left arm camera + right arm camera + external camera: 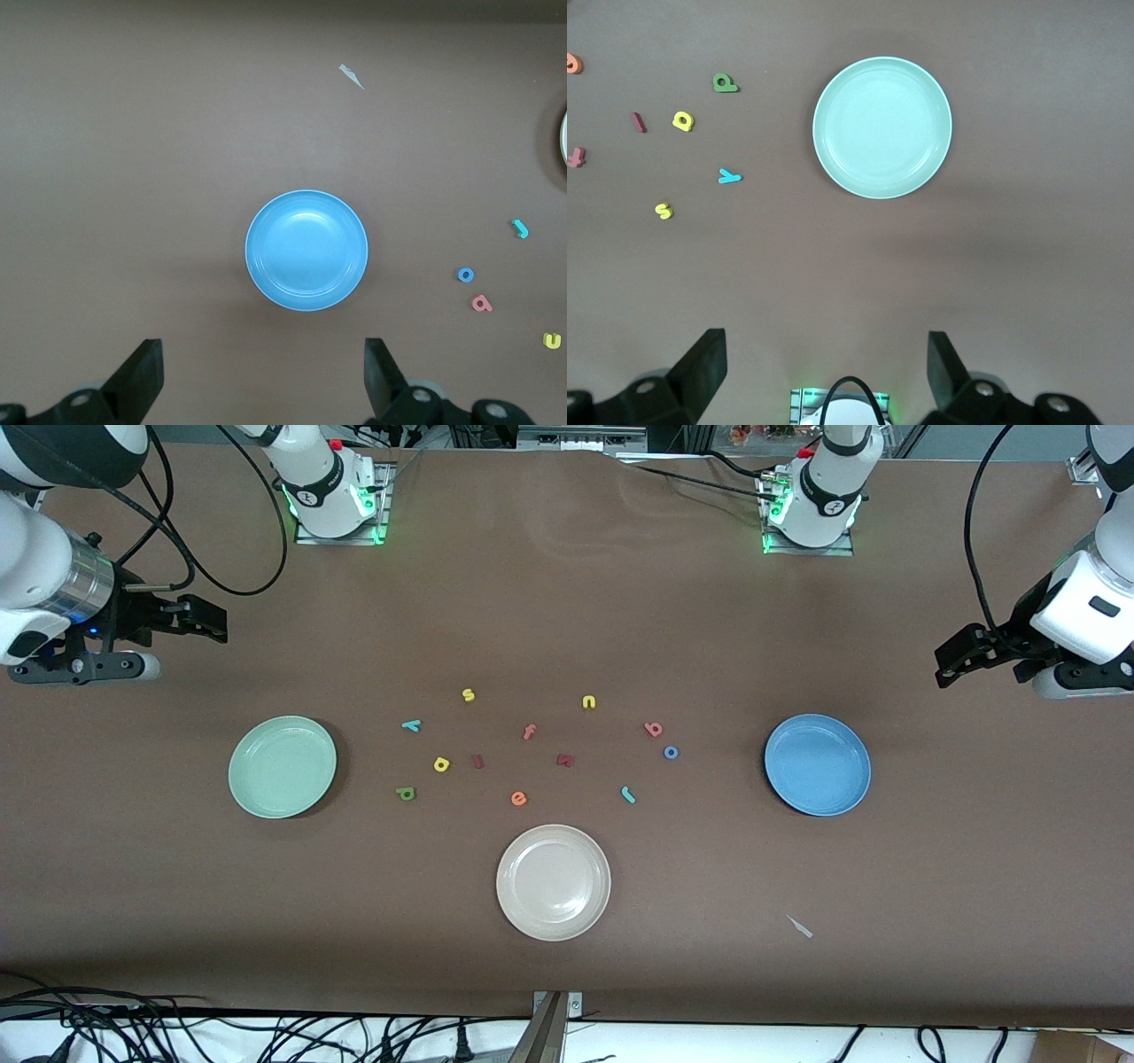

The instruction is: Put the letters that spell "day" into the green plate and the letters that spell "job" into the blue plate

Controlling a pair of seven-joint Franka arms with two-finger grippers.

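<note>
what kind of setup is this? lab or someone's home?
Most likely a robotics lab bench. Two arms are bolted to base plates along a brown-covered table, loose cables pile up at its edge, and toy letters with three plates, like the green plate, are laid out as a test.

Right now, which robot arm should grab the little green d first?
Probably the right arm. The green d lies beside the green plate, toward the right arm's end of the table. The right gripper is open there; the left gripper, also open, waits near the blue plate.
</note>
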